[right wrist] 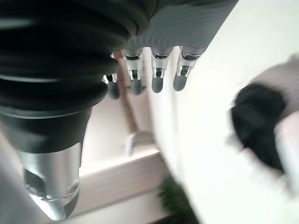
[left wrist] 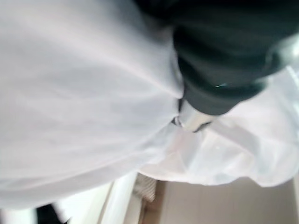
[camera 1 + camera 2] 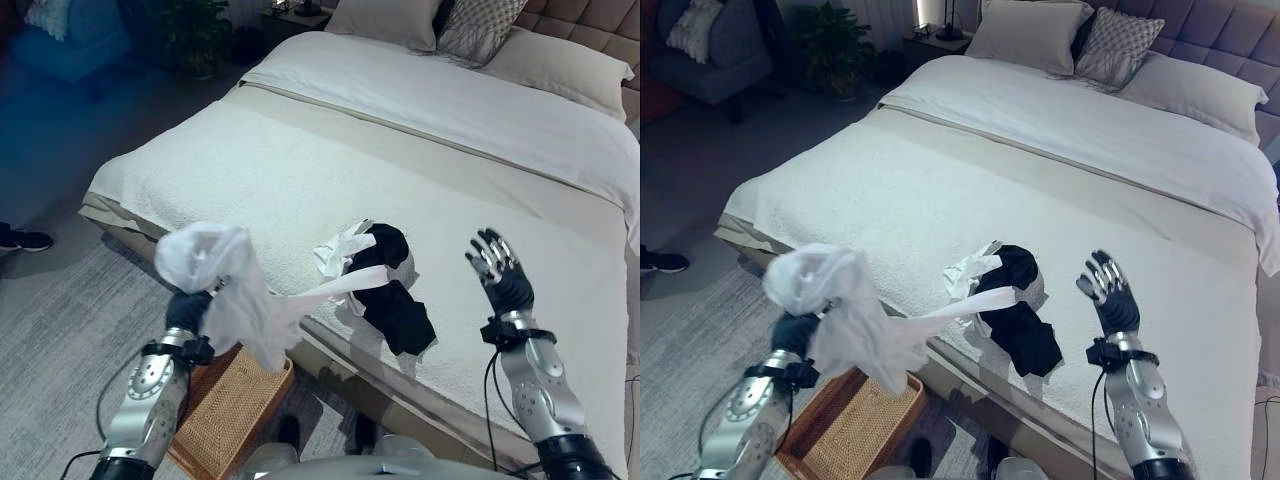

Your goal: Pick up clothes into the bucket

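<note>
My left hand is shut on a white garment, lifted off the bed's near edge above a wicker basket. The cloth drapes over the hand and one strip still stretches back to the pile on the bed. That pile holds a black garment and more white cloth. In the left wrist view the white garment wraps round the hand. My right hand hovers open above the bed, right of the black garment, holding nothing.
The bed has a cream cover, a white duvet and pillows at the head. A person's shoe rests on the floor at left. An armchair and a plant stand beyond.
</note>
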